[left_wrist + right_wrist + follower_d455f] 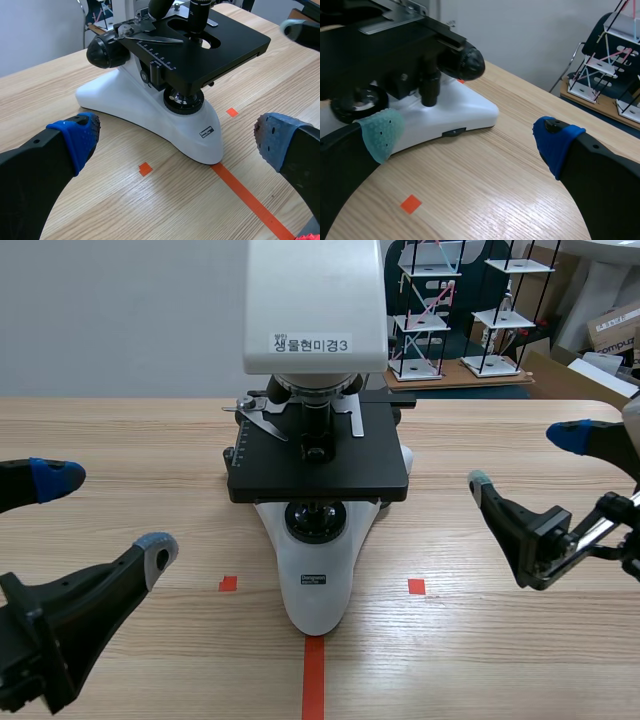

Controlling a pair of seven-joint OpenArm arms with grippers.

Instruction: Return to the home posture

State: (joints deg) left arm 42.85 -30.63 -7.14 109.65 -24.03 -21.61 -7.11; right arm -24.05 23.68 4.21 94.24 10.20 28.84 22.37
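Scene view has our left claw (105,514) and right claw (525,459) both spread and empty, flanking the microscope (316,592) on the table (130,440); we should draw them back level, clear of its stage (330,472).

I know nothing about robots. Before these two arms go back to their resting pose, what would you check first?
1. Left fingers open, holding nothing: ok.
2. Right fingers open, holding nothing: ok.
3. Both sets of fingers apart from the white-and-black microscope: ok.
4. Microscope standing upright on the light wooden table: ok.
5. Room behind the arms for them to draw back: cannot tell, out of view.
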